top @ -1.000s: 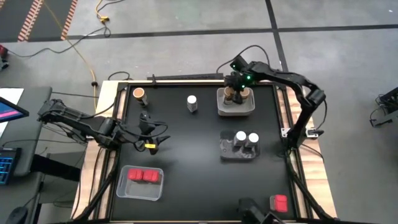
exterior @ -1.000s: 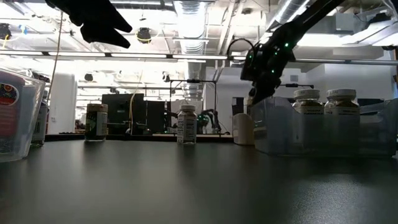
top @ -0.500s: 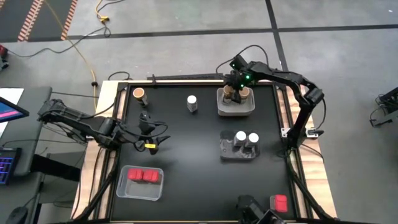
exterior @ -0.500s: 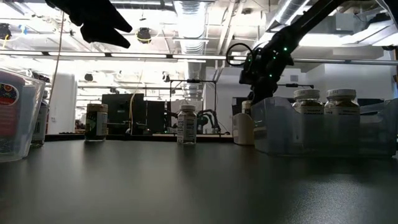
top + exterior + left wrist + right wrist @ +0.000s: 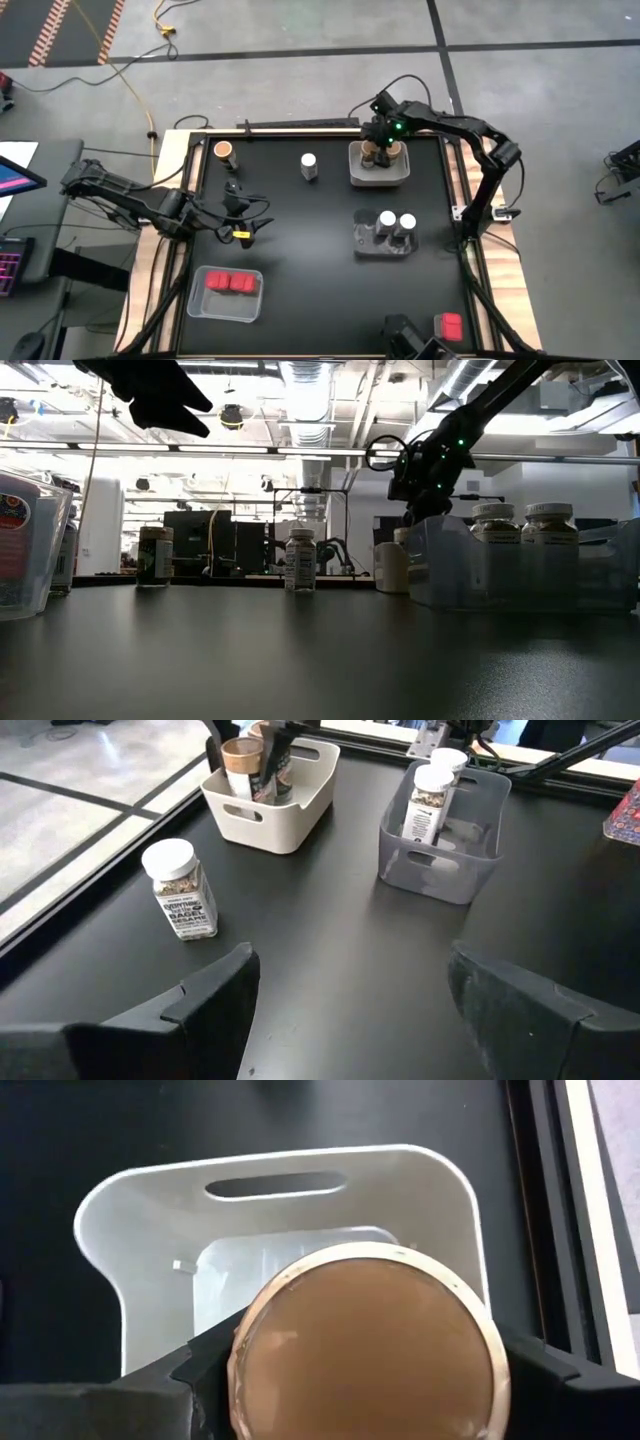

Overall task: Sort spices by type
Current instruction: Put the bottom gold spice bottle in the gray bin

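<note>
My right gripper point(image 5: 382, 148) hangs over the white bin point(image 5: 380, 176) at the table's far side, shut on a cork-topped jar point(image 5: 365, 1350). Another cork-topped jar point(image 5: 240, 765) stands in that bin. A third point(image 5: 223, 152) stands on its base at the far left. One white-lidded jar point(image 5: 309, 166) stands alone on the table. Two more point(image 5: 396, 221) stand in a grey bin point(image 5: 372, 246). Two red boxes point(image 5: 229, 282) lie in a clear tray, and another red box point(image 5: 450, 324) lies at the near right. My left gripper point(image 5: 243, 222) waits open at the left. My right gripper pinches the cork-topped jar at its top, one finger point(image 5: 205, 1370) on each side of the lid's rim point(image 5: 250, 1345). The fingers come from above, slanting down. The jar stands upright over the white bin's inside; its lid hides whether its base rests on the floor.
The clear tray point(image 5: 198, 303) sits at the near left and the grey bin at the middle right. Bare black table lies between my left gripper and the two bins. A raised rail point(image 5: 300, 124) runs along the far edge.
</note>
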